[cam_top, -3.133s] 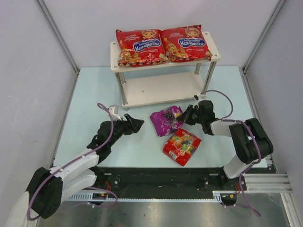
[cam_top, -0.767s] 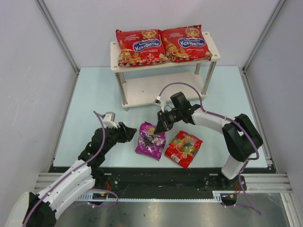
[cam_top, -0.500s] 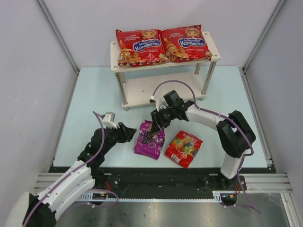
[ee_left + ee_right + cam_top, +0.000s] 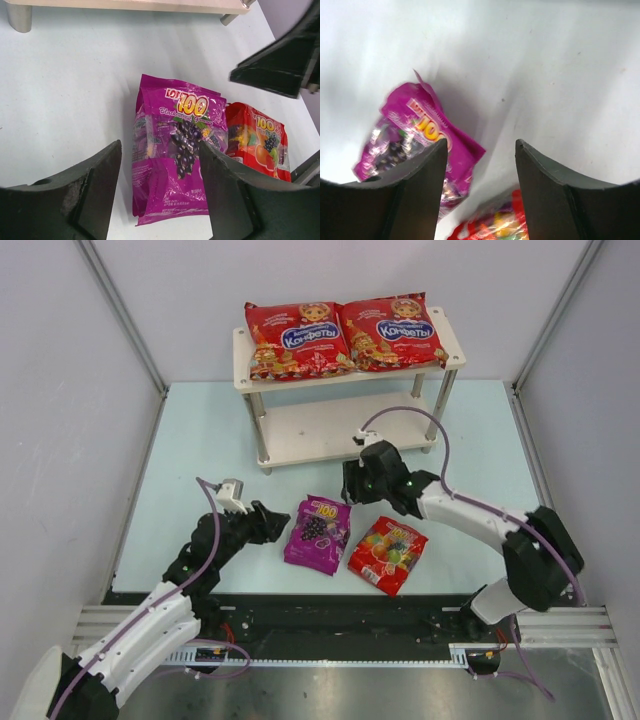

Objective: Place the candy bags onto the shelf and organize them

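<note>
Two large red candy bags point(image 4: 298, 338) point(image 4: 392, 332) lie side by side on the top board of the shelf point(image 4: 345, 430). A small purple bag point(image 4: 318, 533) point(image 4: 175, 165) point(image 4: 412, 132) lies flat on the table, and a small red gummy bag point(image 4: 387, 554) point(image 4: 257, 145) point(image 4: 492, 227) lies just to its right. My left gripper point(image 4: 273, 525) point(image 4: 160, 146) is open, low beside the purple bag's left edge, its fingers either side of the bag in the wrist view. My right gripper point(image 4: 354, 490) point(image 4: 480, 145) hangs open and empty above the two small bags.
The shelf's lower board point(image 4: 125, 4) is bare and stands just behind the small bags. Grey walls and metal frame posts point(image 4: 120, 320) enclose the pale blue table point(image 4: 200, 440). The right arm's cable point(image 4: 405, 415) loops in front of the shelf's right legs.
My right gripper opened and let go of the purple bag, then pulled up and to the right. The purple bag now rests flat. My left gripper is a little less open.
</note>
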Controlling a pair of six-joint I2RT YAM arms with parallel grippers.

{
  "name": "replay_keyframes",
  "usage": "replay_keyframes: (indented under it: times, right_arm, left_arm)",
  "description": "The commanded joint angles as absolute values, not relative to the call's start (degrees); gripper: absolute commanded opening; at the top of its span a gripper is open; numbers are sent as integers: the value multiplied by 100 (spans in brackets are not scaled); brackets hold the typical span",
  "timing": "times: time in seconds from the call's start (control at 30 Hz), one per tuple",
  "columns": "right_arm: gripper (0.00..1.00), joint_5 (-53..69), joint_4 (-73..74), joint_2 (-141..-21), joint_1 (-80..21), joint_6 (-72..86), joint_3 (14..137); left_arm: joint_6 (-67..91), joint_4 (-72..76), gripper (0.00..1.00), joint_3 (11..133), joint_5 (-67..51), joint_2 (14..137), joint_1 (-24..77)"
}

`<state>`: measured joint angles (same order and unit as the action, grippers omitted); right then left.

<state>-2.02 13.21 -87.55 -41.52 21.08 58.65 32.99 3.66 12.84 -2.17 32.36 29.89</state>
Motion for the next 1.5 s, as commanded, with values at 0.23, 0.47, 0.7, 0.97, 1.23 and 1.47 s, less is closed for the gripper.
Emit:
replay_keyframes:
  times: [0.23,0.47,0.7,0.97,1.23,1.47]
  right_arm:
    - [61,-3479,764,-7558,-6537,4903,4702]
    - [64,-4026,1089,-7795,-7251,5791,4535]
    - [64,-3736,1072,-8024,-7251,6099,4386]
    - [64,-3411,405,-8130,-7233,6003,4122]
    - [61,-2962,-447,-8288,-7225,5714,3929]
    - [46,-2786,-448,-8437,-7128,5739,3911]
  left_arm:
    - [3375,1055,69,730,-677,3313,3137]
    - [3427,1327,69,343,-536,2998,3638]
    - [3551,1415,68,132,-422,2821,3876]
    - [3498,1574,66,255,-159,3496,4218]
    - [3559,1257,65,325,386,3586,4815]
    - [3647,1318,65,316,554,3691,5027]
